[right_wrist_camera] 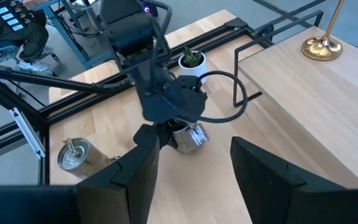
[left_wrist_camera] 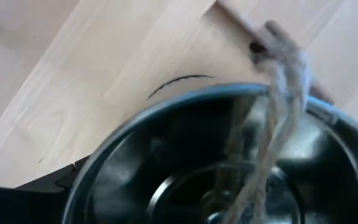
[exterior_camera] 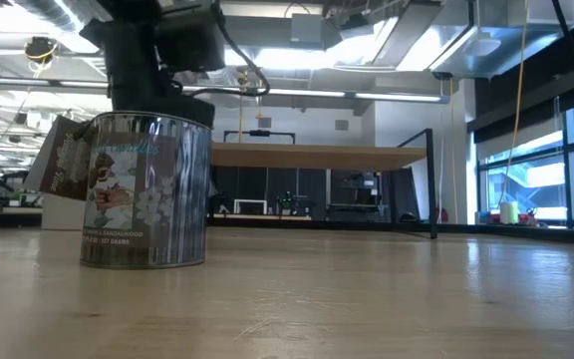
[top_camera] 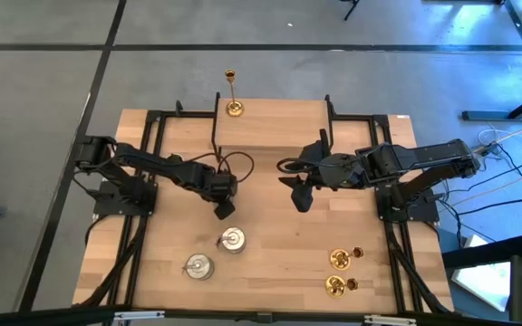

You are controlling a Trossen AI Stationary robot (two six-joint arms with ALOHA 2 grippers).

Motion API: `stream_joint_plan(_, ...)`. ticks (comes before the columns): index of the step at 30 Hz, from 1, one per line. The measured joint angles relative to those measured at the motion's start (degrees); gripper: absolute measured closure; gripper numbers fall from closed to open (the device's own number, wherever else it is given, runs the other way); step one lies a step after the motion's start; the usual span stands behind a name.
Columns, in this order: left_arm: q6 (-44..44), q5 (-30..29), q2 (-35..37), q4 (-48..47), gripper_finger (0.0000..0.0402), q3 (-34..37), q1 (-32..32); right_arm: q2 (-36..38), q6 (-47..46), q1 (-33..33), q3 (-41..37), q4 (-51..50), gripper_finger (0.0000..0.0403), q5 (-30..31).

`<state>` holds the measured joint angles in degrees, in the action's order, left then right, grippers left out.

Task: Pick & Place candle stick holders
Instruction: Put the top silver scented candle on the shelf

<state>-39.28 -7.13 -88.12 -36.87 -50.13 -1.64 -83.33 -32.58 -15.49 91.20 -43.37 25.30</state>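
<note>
**Two silvery holders at the desk's near edge, left gripper over another**

Two squat silvery candle stick holders stand on the desk (top_camera: 270, 244) towards its near edge, left of centre. The left gripper (top_camera: 225, 210) hangs directly over another silvery holder beyond these two, so close that its wrist camera looks straight down into the shiny bowl, where a strand of twine (left_wrist_camera: 281, 124) hangs. From table height the farther of the two rests flat on the wood with the dark gripper behind it. Whether that gripper grips the holder under it or stands clear I cannot tell. The nearer of the two sits just beside the farther one, closer to the near left corner.

The right gripper (top_camera: 302, 195) hovers over the middle of the desk, its two fingers (right_wrist_camera: 142, 174) spread apart with nothing between them.

One tall gold holder (top_camera: 233, 95) stands upright on the raised shelf (top_camera: 279, 122) at the far edge. Two more gold holders (top_camera: 338, 272) lie close together near the near right corner. A small white pot with a green plant (right_wrist_camera: 192, 62) stands behind the left arm.
</note>
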Motion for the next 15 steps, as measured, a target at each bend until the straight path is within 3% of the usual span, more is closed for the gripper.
stream_joint_plan(15,0.17,0.78,-5.16,12.65,0.0030,-0.48,-0.58,0.00,0.02,0.00,0.00,-0.75,0.0199,0.04)
